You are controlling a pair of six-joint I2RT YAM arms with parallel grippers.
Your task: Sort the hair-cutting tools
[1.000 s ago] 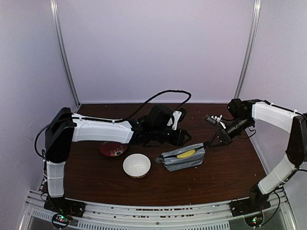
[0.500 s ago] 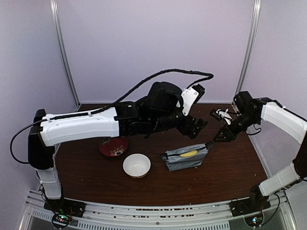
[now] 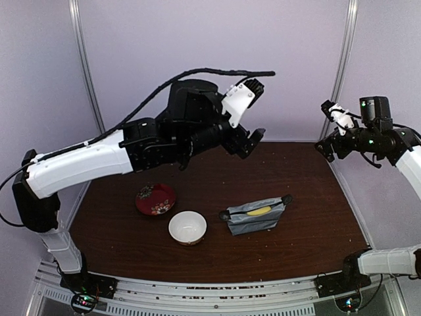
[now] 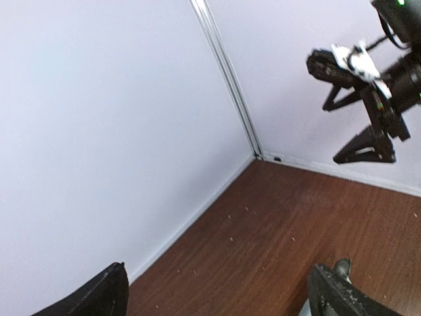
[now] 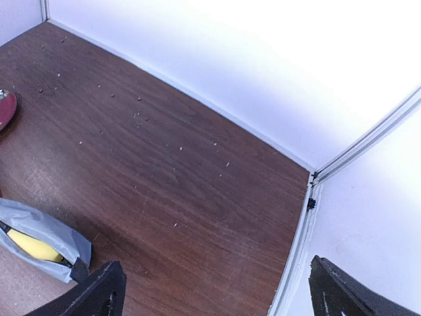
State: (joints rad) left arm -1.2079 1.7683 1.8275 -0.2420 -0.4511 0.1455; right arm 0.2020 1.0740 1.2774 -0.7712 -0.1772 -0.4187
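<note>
Top external — pouch point(image 3: 247, 224), yellow item point(image 3: 258, 211) inside

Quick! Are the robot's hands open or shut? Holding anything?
Left gripper: jaws open, holding nothing.
Right gripper: jaws open, holding nothing.

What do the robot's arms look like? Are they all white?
Not all white. The left arm and right arm have smooth white shells and chunky black joints. A long black cable loops over the left one. The left gripper and right gripper are black and pointy, and small green lights glow near the right wrist.
</note>
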